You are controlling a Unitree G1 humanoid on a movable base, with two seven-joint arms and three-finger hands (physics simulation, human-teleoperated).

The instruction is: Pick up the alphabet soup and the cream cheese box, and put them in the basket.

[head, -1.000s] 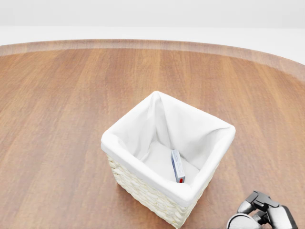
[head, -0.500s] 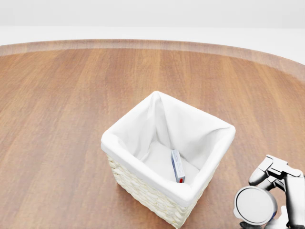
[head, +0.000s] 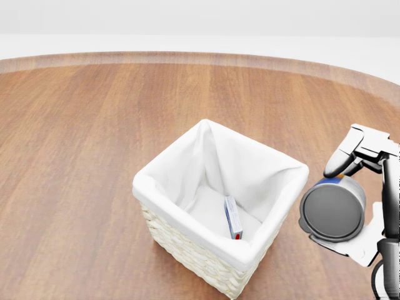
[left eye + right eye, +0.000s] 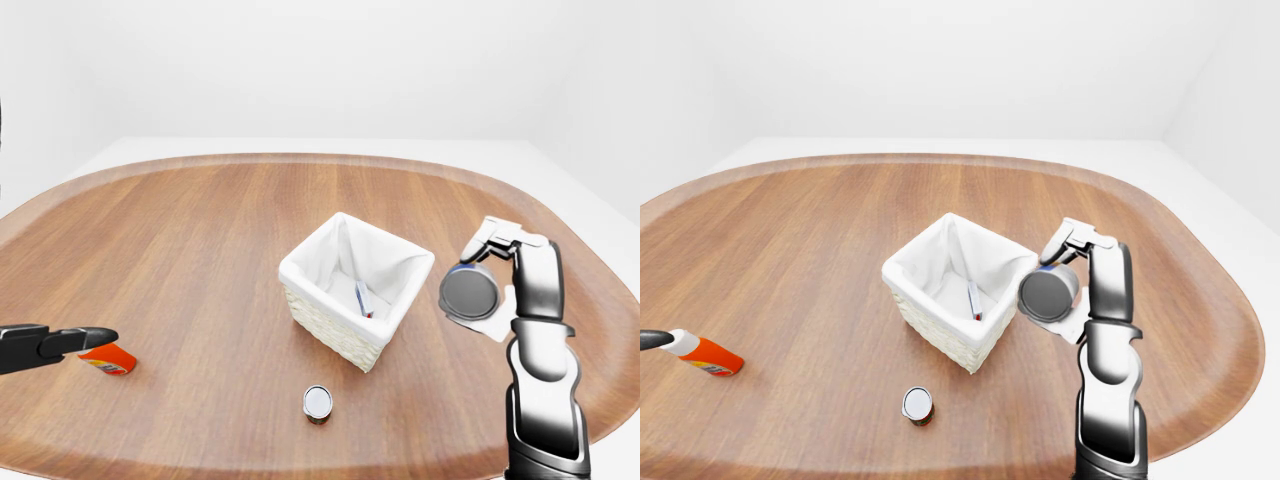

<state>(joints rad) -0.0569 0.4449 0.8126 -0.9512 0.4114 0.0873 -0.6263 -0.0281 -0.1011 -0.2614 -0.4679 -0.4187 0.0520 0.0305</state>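
A white-lined wicker basket (image 3: 220,206) stands near the middle of a round wooden table (image 4: 200,240). Inside it, against the lining on the side toward the lower right of the head view, a thin box (image 3: 233,217) stands on edge; only its narrow blue-grey side and a red spot at one end show, so its label cannot be read. To the right of the basket and clear of its rim, the right hand (image 3: 350,206) holds a can (image 3: 332,209) raised off the table, its fingers (image 3: 345,156) closed round the can's body. The can's flat grey end faces the camera, so the label is hidden except for a sliver of blue and orange at the upper rim. The head view cuts the arm off at the right and bottom edges. In the left-eye view the left hand (image 4: 45,345) enters as a dark shape from the left edge; whether its fingers are apart or together cannot be told. It overlaps an orange and white bottle (image 4: 702,352) lying on the table, which the right-eye view shows more fully. A second, small can (image 4: 318,403) stands upright on the table below the basket, well apart from it, its label too small to make out.
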